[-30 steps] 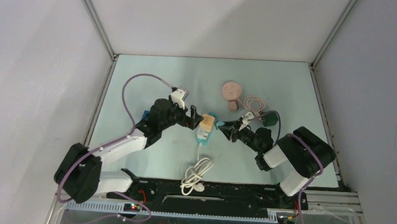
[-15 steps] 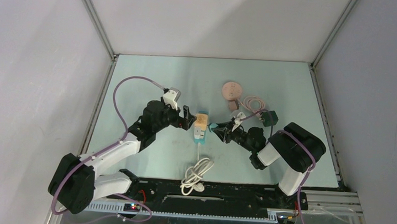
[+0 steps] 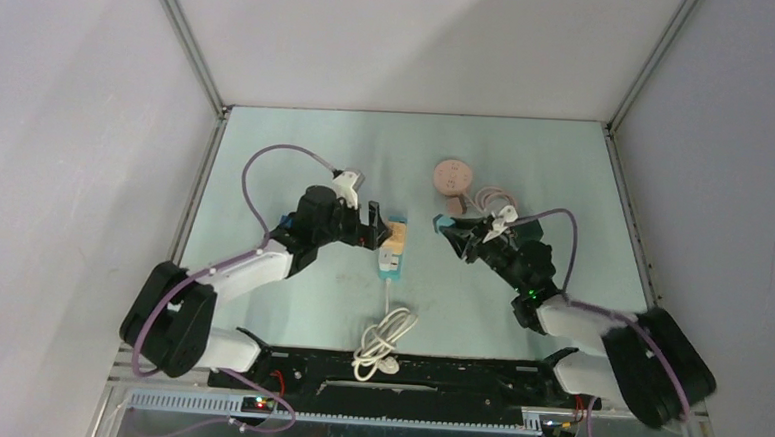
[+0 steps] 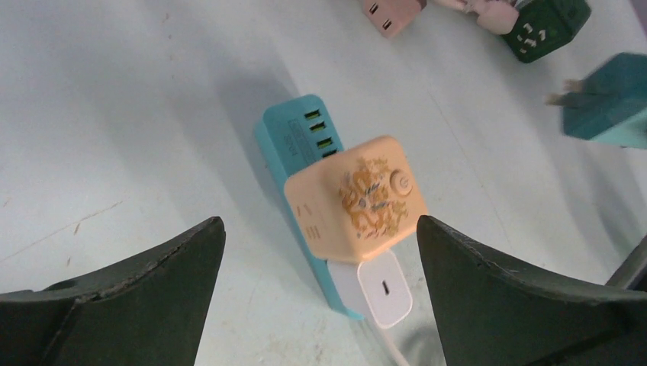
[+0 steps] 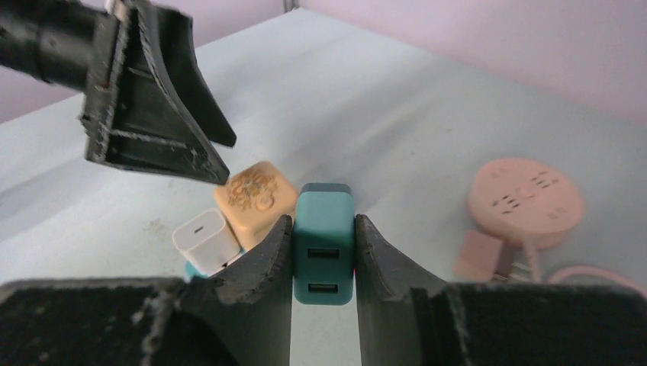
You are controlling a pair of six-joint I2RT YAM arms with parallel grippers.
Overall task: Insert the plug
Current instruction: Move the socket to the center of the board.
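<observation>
1. One teal two-port charger plug [image 5: 324, 252] is pinched between the pads of the right gripper [image 5: 323, 221], held in the air above the pale table [image 3: 296, 164].
2. It lies to the right of the teal plastic power strip [image 4: 294, 130], near it but clearly apart. From the left wrist, its metal prongs [image 4: 561, 97] point leftward, toward the strip's side.
3. The strip's long axis runs roughly near-to-far, crosswise to the plug's likely line of approach.
4. The left gripper [image 3: 375, 228] is the nearer one, just left of the strip, with fingers spread wide and holding nothing. The right arm carries the plug, so inserting it looks to be that arm's job.
5. Count:
   - two arms
   - one strip
   - two things seated on the strip: an orange printed cube adapter [image 4: 355, 198] and a white square charger [image 4: 381, 288]
   - one pink round socket hub [image 3: 453, 175]
   - one pink plug [image 4: 393, 14]
   - one dark green cube adapter [image 4: 545, 27]
   - one coiled white cable [image 3: 382, 340]
6. I cannot tell which socket is free. Only four green USB ports [image 4: 320, 130] show at the strip's far end.
</observation>
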